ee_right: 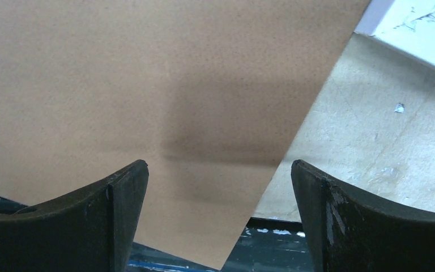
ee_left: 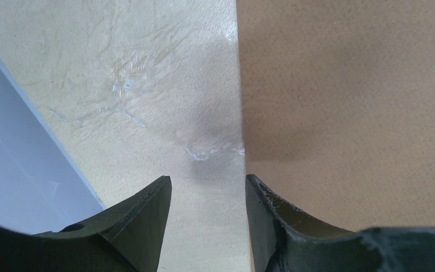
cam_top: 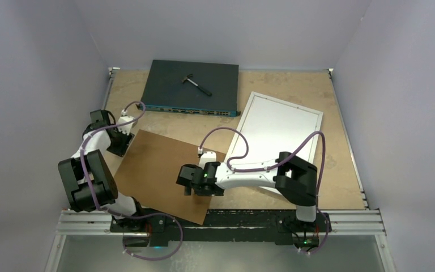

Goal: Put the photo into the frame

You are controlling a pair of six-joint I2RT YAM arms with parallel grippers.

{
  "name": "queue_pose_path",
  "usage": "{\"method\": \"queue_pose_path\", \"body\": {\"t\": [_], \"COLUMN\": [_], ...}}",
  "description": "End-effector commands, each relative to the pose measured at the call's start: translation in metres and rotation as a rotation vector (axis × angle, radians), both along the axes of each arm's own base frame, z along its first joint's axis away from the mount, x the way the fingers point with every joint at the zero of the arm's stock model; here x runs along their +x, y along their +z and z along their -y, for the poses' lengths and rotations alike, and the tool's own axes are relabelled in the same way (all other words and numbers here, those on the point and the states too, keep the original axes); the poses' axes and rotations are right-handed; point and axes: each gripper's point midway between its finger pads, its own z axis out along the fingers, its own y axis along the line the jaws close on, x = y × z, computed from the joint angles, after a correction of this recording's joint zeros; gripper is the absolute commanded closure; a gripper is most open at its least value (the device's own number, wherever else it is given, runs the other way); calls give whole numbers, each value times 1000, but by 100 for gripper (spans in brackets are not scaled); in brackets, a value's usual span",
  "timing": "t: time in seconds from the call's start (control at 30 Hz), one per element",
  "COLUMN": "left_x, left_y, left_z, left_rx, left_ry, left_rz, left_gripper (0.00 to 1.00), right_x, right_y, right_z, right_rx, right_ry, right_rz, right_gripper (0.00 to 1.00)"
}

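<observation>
While my right fingers [ee_right: 119, 215] hang spread wide over the brown board's [ee_right: 147, 85] near corner, the frame [ee_right: 425, 22] lies flat on the surface [ee_right: 362, 141], ahead and to the right of them. My left fingers [ee_left: 147, 221] stand parted and empty, that board's edge just beside one.
</observation>
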Motion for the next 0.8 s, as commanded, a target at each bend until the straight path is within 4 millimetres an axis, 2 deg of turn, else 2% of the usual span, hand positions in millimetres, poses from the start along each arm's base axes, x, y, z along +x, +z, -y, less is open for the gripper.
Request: {"method": "queue_pose_path", "body": {"t": [0.0,0.17,0.3,0.43,0.67,0.77], "left_x": [-6,-20,-25,-30,-44,-50], "left_y": [-3,-28,-38,-46,-62,-69], "left_z": [-2,-8,-8,-10,-3,1], "left_rx": [3,53,62,75,53,41], "left_ry": [16,32,40,47,37,39], "left_rz": [-24,-45,-56,-60,-102,-119], "left_gripper": [52,55,57,63,84,87], "right_x": [3,-3,-12,-6,8,14], "right_y": [0,-10,-20,-24,-25,-27], "right_z": [11,24,29,24,11,1], "right_rx": [-21,-51,-46,-49,34,67], "right_ry": [-73,-130,-135,-145,-216,-248], "right_rz": [12,-12,-59,-43,-3,9], "right_gripper": [1,1,1,1,3,4]}}
